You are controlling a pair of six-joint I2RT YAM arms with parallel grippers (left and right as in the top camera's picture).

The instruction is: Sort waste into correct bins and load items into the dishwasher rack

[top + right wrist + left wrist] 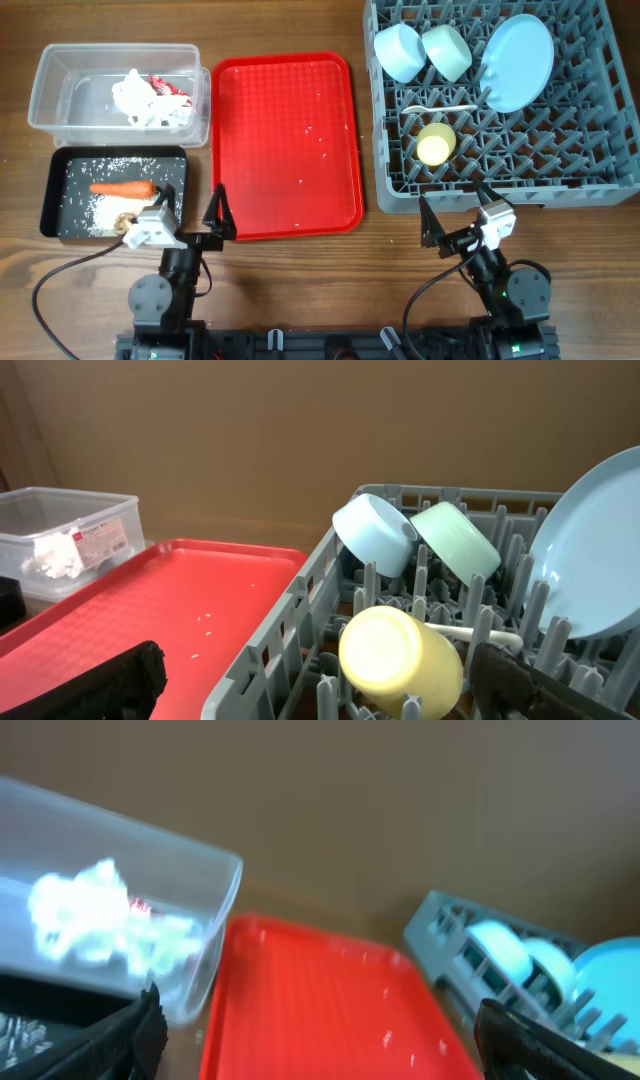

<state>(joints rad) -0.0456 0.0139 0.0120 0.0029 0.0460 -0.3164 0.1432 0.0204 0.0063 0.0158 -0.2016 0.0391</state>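
The wooden table (300, 290) carries four things; a clear tub (45, 100), a black tray (50, 190), a red tray (280, 130), and a grey rack (470, 197).

The left wrist view is blurry; the crumpled paper (85, 915) in the clear tub (185, 870) is just a fuzzy white lump.

Even, bright light; left wrist view blurred, the others sharp.

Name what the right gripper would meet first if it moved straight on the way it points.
The right gripper would probably hit the near wall of the rack first, with the yellow cup just behind; depth is unclear.
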